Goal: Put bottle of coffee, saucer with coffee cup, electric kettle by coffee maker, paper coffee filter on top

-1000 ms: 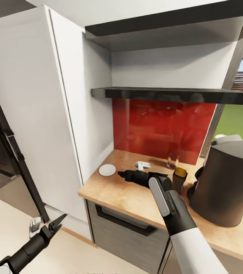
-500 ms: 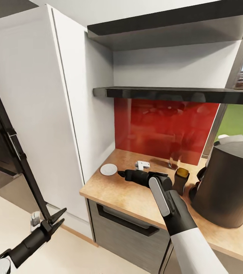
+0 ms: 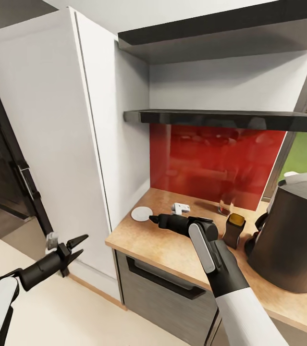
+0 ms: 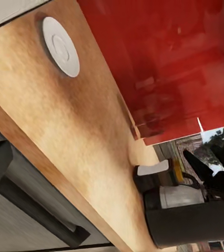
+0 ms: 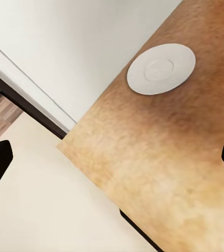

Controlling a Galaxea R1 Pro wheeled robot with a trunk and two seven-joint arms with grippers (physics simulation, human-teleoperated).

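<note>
Fingers spread wide on my right end effector (image 3: pixel 154 220), nothing in it, hovering over the light tan speckled surface (image 3: pixel 172 250) just short of the small flat white saucer (image 3: pixel 141 213). My left end effector (image 3: pixel 80 246) hangs parted, off the surface.

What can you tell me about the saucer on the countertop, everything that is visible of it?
The saucer is a small, flat, round white plate with a faint raised ring around a shallow centre well. It looks like plain matte ceramic. It lies flat and empty on the tan countertop, near its end by the white wall panel. Nothing touches it: the right gripper is close beside it but apart.
</note>
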